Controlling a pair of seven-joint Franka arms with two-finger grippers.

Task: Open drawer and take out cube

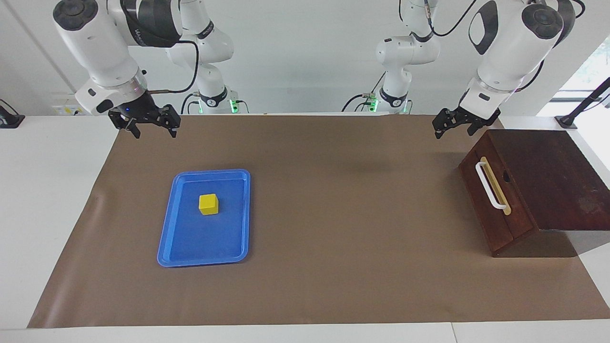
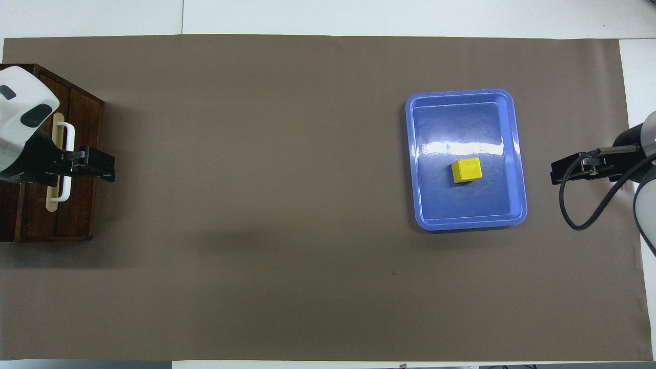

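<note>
- Brown mat [image 1: 333,200] covers the table.
- Drawer [image 1: 495,200] sits closed; cube [image 1: 208,204] rests in the blue tray [image 1: 167,238].
- Left gripper [image 1: 456,125] and right gripper [image 1: 151,125] hang spread, empty.

Bright even light, soft shadows, glare on blue tray [image 2: 517,154], sharp focus

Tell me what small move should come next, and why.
Probably none beyond waiting: the cube already sits in the blue tray, the drawer looks shut, and both the left gripper and right gripper hang raised, holding nothing.
</note>
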